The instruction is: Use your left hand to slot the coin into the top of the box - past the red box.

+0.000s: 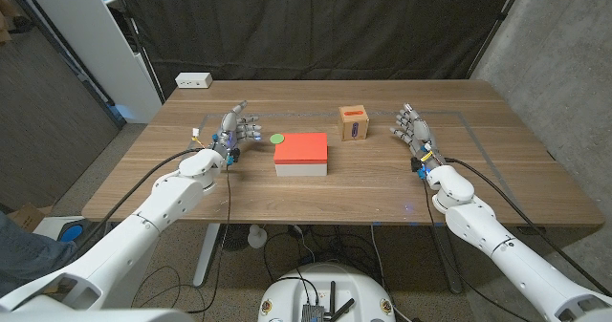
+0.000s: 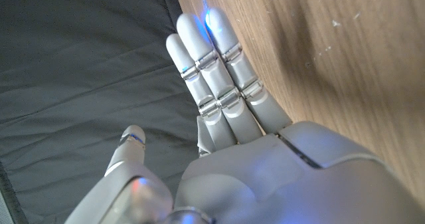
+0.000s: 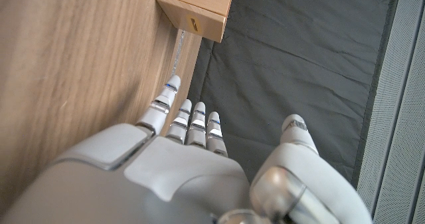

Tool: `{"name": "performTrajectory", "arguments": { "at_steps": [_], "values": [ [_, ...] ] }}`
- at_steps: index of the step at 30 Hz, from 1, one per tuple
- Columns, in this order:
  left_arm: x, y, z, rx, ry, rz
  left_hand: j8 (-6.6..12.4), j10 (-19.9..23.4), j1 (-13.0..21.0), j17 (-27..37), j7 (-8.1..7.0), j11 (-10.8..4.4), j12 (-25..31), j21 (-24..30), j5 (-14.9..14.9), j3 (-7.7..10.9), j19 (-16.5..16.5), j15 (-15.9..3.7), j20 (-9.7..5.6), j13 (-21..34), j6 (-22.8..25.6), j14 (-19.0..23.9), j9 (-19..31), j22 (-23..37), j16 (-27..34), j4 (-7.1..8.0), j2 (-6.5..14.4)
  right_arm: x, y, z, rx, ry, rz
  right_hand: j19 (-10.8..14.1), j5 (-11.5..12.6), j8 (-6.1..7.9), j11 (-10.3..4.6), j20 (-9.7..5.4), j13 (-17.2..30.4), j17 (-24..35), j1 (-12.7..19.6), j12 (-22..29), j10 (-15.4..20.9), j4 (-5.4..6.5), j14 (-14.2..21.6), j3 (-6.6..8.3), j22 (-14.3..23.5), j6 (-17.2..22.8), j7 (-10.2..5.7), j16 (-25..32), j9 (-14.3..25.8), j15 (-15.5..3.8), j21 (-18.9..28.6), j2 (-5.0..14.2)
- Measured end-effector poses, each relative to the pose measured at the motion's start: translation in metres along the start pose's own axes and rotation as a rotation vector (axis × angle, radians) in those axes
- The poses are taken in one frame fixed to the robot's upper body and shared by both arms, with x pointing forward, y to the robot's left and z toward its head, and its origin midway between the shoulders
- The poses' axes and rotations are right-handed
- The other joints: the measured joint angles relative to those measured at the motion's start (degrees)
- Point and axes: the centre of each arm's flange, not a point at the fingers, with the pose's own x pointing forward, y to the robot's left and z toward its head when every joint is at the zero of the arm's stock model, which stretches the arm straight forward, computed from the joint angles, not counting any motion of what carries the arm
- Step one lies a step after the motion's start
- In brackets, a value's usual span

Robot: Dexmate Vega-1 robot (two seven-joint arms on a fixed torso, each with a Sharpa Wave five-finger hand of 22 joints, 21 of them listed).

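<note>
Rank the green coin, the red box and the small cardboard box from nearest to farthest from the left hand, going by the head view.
From the left hand:
1. Green coin, just to the hand's right on the red box's left edge.
2. Red box, under the coin, toward the table's middle.
3. Small cardboard box, farthest, past the red box and closer to the right hand.

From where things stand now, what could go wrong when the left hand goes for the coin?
The green coin lies flat on the red box's left edge, so the left hand may struggle to pinch it or may nudge that box. The wooden box stands beyond, so the carry must cross over.
</note>
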Motion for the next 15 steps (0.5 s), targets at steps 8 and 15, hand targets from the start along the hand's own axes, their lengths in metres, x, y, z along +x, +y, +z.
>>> {"name": "performTrajectory", "arguments": {
  "at_steps": [8, 15],
  "values": [
    [-0.0029, 0.0003, -0.0019, -0.009, 0.041, -0.008, -0.42, 0.78, 1.0, 3.14, -0.29, -0.51, 9.07, 3.9, 0.0, 2.53, 1.89, 0.3, -0.08, 1.14, 1.93, 0.31, 0.0, 2.61, 9.56, -1.28, 1.0, -0.0047, -0.0007, 0.0006, -0.005, 0.001, -0.009, 0.0, 0.0, 0.0, 0.0, 0.0, 0.0, 0.0, 0.0, 0.0, 0.0, 0.0, 0.0, 0.0, 0.0, 0.0, 0.0, 0.0, 0.0, 0.0, 0.0, 0.0],
    [-0.0073, 0.0001, -0.0046, -0.037, 0.075, -0.021, -0.42, 3.32, 6.11, 4.74, -0.82, -2.12, 21.01, 8.74, 0.39, 6.49, 3.03, 0.37, -0.16, 4.0, 4.71, 0.37, -0.01, 7.79, 19.99, -3.96, 0.68, -0.0097, 0.0007, 0.0012, -0.01, 0.001, -0.015, 0.0, 0.0, 0.0, 0.0, 0.0, 0.0, -0.01, 0.0, 0.0, 0.0, 0.0, 0.0, 0.0, 0.0, 0.0, 0.0, 0.0, 0.0, 0.0, 0.0, 0.0]
  ]
}}
